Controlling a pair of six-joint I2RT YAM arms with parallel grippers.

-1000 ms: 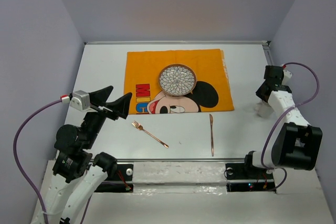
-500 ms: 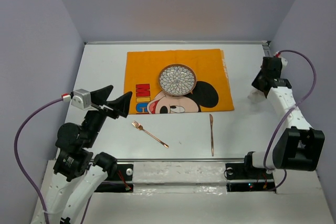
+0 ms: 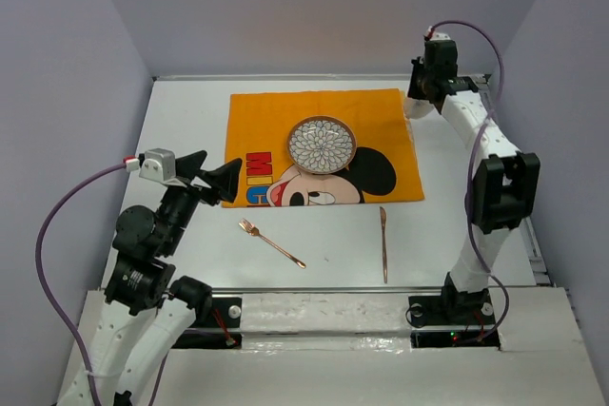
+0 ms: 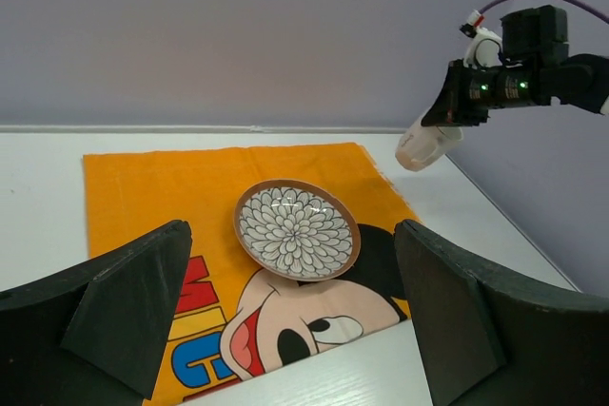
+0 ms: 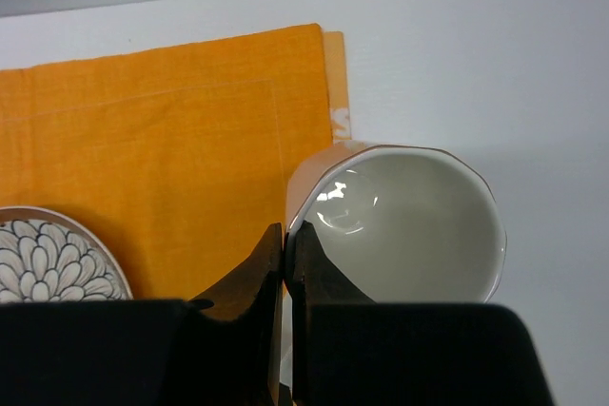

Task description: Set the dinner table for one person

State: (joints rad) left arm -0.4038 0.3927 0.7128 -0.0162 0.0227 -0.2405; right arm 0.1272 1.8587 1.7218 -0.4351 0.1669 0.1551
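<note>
Plate (image 3: 322, 145) on mat (image 3: 381, 130); fork (image 3: 271, 242) & knife (image 3: 383, 243) on table (image 3: 190, 111).

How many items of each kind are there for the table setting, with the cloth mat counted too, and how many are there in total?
Placemat: 1
Plate: 1
Fork: 1
Knife: 1
Cup: 1
Total: 5

Legend: on the orange cartoon placemat (image 3: 276, 121) you can read large letters "MIC"; the following letters are hidden.
</note>
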